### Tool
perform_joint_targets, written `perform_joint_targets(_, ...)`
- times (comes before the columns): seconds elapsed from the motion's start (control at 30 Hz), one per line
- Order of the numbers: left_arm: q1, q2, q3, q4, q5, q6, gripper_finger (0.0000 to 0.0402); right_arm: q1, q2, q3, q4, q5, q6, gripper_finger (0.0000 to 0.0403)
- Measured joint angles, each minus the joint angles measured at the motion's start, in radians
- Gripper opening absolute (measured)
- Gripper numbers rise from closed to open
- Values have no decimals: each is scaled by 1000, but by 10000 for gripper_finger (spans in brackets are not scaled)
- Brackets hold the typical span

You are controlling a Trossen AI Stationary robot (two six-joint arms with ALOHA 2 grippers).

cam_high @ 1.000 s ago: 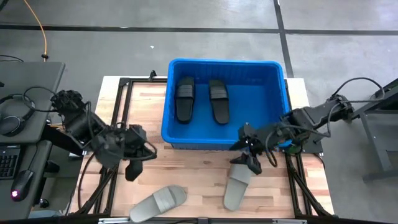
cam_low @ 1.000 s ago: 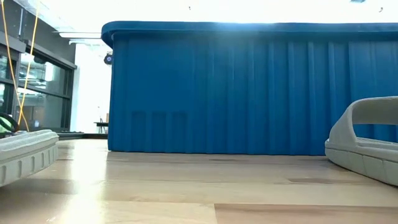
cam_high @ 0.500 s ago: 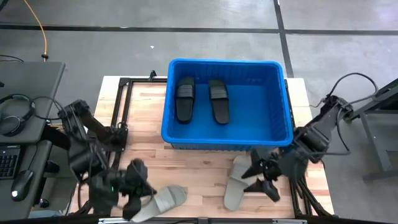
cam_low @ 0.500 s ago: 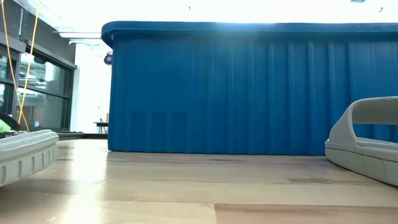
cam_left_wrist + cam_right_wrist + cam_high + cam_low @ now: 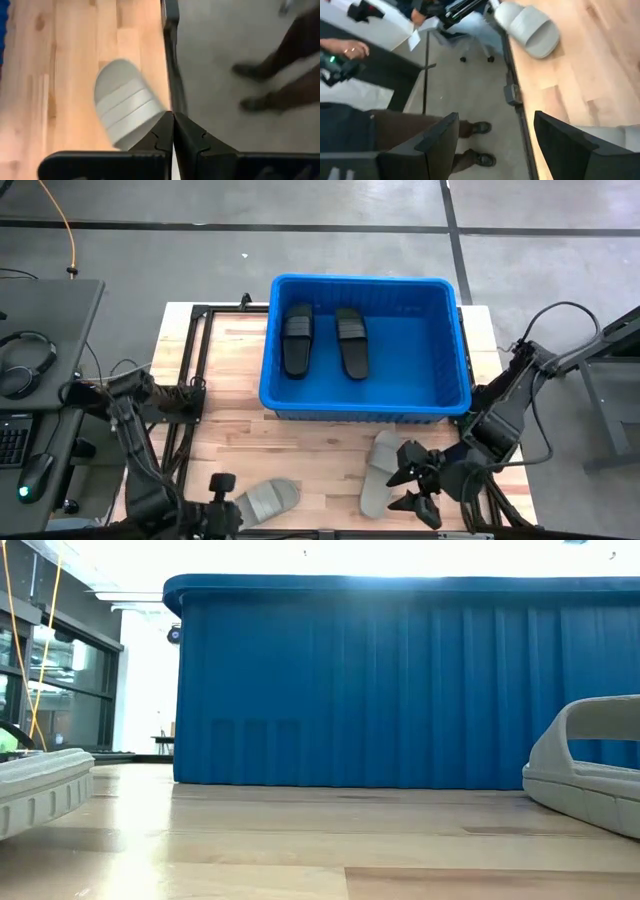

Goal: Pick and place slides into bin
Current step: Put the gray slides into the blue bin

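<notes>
Jaws beside ribbed grey foam slides [image 5: 380, 472]

No readable text, labels, brands or numbers anywhere: none on the bin [image 5: 365, 395], the slides [image 5: 258, 505], the desk [image 5: 310, 445] or the arms.

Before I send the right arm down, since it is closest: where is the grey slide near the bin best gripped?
Probably by the wide strap of the grey slide, coming from above. In the low view that strap arches clear of the sole, leaving room for a finger under it. The flat sole offers little to pinch. The right gripper is open beside it; the left gripper is shut by the other slide.
</notes>
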Motion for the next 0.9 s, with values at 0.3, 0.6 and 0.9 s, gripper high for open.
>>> perform_joint_targets(0.3,-2,85,0,-144,61,282,65,-2,9,0,25,114,100,247)
perform_joint_targets(0.6,-70,186,0,-196,-165,348,220,-4,9,0,28,244,179,247)
perform_joint_targets(0.9,-90,306,0,-207,-258,365,269,-4,8,0,30,335,190,247)
